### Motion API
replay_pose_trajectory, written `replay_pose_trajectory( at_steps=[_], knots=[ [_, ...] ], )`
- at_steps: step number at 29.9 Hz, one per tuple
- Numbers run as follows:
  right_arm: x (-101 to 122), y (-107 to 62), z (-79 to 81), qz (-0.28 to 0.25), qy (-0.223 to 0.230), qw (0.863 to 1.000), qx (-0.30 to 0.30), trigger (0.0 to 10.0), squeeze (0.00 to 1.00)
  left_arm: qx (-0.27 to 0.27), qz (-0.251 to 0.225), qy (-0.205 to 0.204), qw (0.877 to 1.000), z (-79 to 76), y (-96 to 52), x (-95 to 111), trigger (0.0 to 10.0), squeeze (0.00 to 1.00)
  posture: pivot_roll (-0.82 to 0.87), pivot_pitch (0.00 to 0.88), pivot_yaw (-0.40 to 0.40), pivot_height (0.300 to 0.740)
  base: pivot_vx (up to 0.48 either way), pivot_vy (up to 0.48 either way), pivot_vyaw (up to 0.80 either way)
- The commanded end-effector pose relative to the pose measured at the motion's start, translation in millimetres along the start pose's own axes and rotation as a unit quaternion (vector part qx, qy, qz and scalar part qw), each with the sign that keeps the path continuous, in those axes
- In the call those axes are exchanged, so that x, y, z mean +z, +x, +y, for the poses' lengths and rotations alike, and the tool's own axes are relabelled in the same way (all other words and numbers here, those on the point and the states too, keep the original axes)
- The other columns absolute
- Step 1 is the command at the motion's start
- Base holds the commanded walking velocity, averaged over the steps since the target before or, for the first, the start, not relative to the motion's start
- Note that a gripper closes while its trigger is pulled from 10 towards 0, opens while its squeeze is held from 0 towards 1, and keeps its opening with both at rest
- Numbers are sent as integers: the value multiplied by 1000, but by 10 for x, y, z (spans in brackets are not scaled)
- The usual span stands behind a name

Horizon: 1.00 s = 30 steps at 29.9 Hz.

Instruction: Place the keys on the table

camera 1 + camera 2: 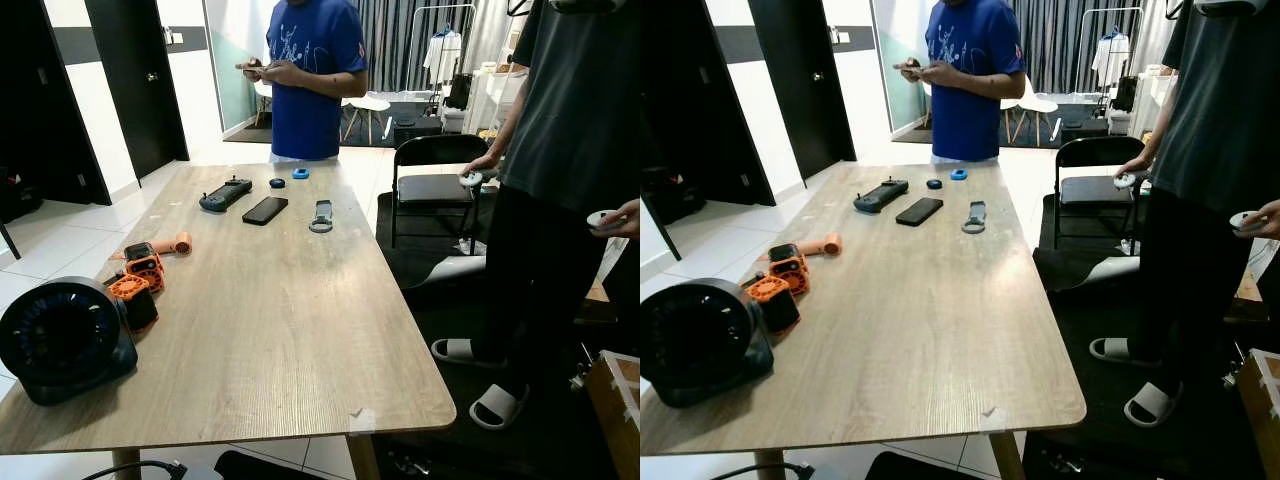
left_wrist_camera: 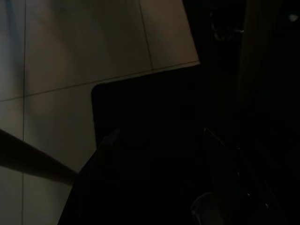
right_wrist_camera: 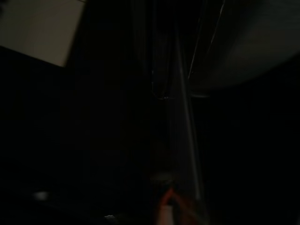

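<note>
Keys unseen in dark wrist views, fingers' opening cannot be told, wooden table [image 1: 290,330] ahead.

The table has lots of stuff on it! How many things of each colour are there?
Black: 3, the fan, the game controller and the phone.
Orange: 3, two gadgets and a handle.
Blue: 2, a light ring and a dark disc.
Grey: 1, the strap.
Total: 9
</note>
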State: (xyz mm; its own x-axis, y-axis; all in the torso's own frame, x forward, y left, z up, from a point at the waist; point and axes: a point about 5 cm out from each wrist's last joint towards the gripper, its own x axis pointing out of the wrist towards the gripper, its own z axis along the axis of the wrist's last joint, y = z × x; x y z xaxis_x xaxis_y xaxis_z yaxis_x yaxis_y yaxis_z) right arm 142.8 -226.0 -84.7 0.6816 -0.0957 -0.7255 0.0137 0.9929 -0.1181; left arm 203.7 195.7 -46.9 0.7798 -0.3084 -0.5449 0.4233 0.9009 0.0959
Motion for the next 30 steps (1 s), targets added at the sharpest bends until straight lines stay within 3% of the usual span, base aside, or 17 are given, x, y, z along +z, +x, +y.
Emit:
replay_pose_trajectory(
  at_steps=[1,3,6,7,10,11,12,16,18,21,22,23,24,25,26,29,30],
  knots=[
    [-5,-47,-186,-19,11,998,-54,10000,0,7,11,5,1000,73,-80,-79,10000,0,52,52,43,740,0,0,0],
    [-5,-47,-186,-19,11,998,-54,10000,0,7,11,5,1000,73,-80,-79,10000,0,52,52,43,740,0,0,0],
    [14,-176,-610,-56,27,983,-173,10000,0,5,3,0,1000,50,-108,-101,10000,0,42,55,48,740,0,0,0],
    [14,-176,-610,-56,27,983,-173,10000,0,5,3,0,1000,50,-108,-101,10000,0,42,55,48,740,0,0,0],
    [141,-321,-994,-114,37,957,-264,10000,0,-7,-16,-2,1000,-8,-119,-93,10000,0,33,57,52,740,0,0,0],
    [141,-321,-994,-114,37,957,-264,10000,0,-7,-16,-2,1000,-8,-119,-93,10000,0,33,57,52,740,0,0,0],
    [257,-383,-1152,-150,37,944,-291,10000,0,-18,-15,9,1000,-52,-116,-101,10000,0,31,59,52,740,0,0,0],
    [430,-451,-1336,-195,45,924,-325,10000,0,-22,-11,14,1000,-78,-102,-103,10000,0,30,60,51,740,0,0,0],
    [664,-520,-1499,-248,54,901,-352,10000,0,-21,-15,12,1000,-89,-81,-79,10000,0,29,59,51,740,0,0,0],
    [753,-544,-1546,-267,55,892,-359,10000,0,-21,-16,12,1000,-92,-73,-70,10000,0,28,58,52,740,0,0,0],
    [899,-569,-1596,-296,59,881,-364,10000,0,-21,-16,12,1000,-94,-67,-66,10000,0,28,58,52,740,0,0,0],
    [899,-569,-1596,-296,59,881,-364,10000,0,-21,-16,12,1000,-94,-67,-66,10000,0,28,58,52,740,0,0,0],
    [1094,-585,-1639,-327,65,870,-363,10000,0,-21,-15,12,1000,-97,-61,-64,10000,0,25,56,53,740,0,0,0],
    [1320,-540,-1651,-344,80,871,-342,10000,0,-22,-14,12,1000,-98,-52,-59,10000,0,20,54,58,740,0,0,0],
    [1320,-540,-1651,-344,80,871,-342,10000,0,-22,-14,12,1000,-98,-52,-59,10000,0,20,54,58,740,0,0,0],
    [1917,-432,-1537,-389,92,877,-266,10000,0,-24,-13,13,1000,-105,-37,-51,10000,0,22,52,55,740,0,0,0],
    [1917,-432,-1537,-389,92,877,-266,10000,0,-24,-13,13,1000,-105,-37,-51,10000,0,22,52,55,740,0,0,0]
  ],
)
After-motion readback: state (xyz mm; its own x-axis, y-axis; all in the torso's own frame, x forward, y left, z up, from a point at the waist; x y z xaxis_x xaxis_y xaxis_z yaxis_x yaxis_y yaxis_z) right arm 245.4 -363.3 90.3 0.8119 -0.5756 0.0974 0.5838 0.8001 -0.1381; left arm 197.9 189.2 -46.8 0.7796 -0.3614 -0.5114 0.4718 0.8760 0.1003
